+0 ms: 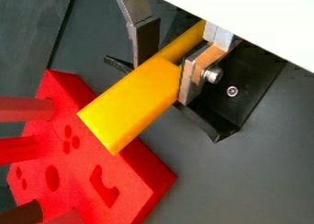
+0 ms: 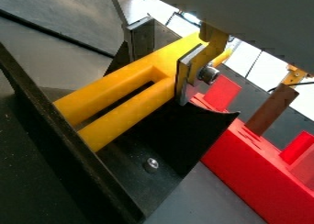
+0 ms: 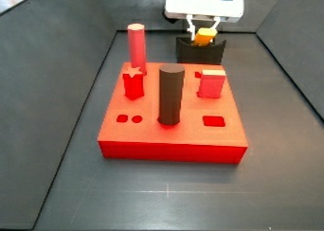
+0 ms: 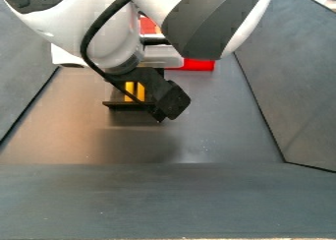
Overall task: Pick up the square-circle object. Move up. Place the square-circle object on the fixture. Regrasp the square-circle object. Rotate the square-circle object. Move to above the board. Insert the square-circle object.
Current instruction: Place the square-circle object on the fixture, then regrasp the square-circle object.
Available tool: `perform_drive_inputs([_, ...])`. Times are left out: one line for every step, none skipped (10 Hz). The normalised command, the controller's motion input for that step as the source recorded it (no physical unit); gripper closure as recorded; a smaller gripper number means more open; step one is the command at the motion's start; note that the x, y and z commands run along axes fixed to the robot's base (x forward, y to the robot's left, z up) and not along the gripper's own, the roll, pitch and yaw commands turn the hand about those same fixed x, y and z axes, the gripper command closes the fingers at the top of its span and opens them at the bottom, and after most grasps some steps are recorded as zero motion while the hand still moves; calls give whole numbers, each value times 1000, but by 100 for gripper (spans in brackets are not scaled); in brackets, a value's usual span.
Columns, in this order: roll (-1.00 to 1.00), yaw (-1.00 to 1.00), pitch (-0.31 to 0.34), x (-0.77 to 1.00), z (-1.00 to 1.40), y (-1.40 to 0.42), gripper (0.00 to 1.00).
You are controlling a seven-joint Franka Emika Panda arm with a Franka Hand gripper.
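The square-circle object [image 1: 135, 99] is a yellow-orange block with two parallel prongs, one square and one round. It lies across the black fixture [image 1: 240, 90], which stands just behind the red board [image 1: 73, 163]. My gripper [image 1: 170, 67] is over the fixture, shut on the block's thick body, with a finger on each side. In the wrist view from the opposite side, the block [image 2: 117, 99] sticks out over the fixture [image 2: 172, 145] with the gripper [image 2: 168, 62] on it. In a side view the block [image 3: 203, 30] shows between the fingers above the fixture [image 3: 200, 53].
On the board [image 3: 171, 131] stand a pink peg [image 3: 135, 45], a thick dark cylinder [image 3: 170, 95], a red cube [image 3: 210, 83] and a red star piece [image 3: 132, 81]. Shaped holes show near its front edge. Dark walls enclose the floor.
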Motion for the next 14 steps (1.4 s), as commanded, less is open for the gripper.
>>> perform_drive_inputs([-92,-61,-162,66,-380,155,100])
perform_drive_inputs([-94,-34,-162,68,-365,158,100])
perform_drive_inputs([0,0,0,0,0,0,0])
perform_drive_inputs([21,29,-53,0,1000,0,0])
perform_drive_inputs([23,35,-49,-8,1000,2,0])
perform_drive_inputs([24,44,-42,-22,1000,8,0])
perform_drive_inputs([25,55,-28,-39,1000,5,0])
perform_drive_inputs([20,58,-10,-49,1000,7,0])
perform_drive_inputs([15,55,5,-52,870,8,0])
perform_drive_inputs([9,51,16,-46,747,9,0])
perform_drive_inputs([5,41,38,-34,421,10,0])
perform_drive_inputs([8,32,46,-34,227,12,0])
perform_drive_inputs([-19,-33,-1,-1000,0,0,0])
perform_drive_inputs([-18,-49,-22,-1000,-5,4,0])
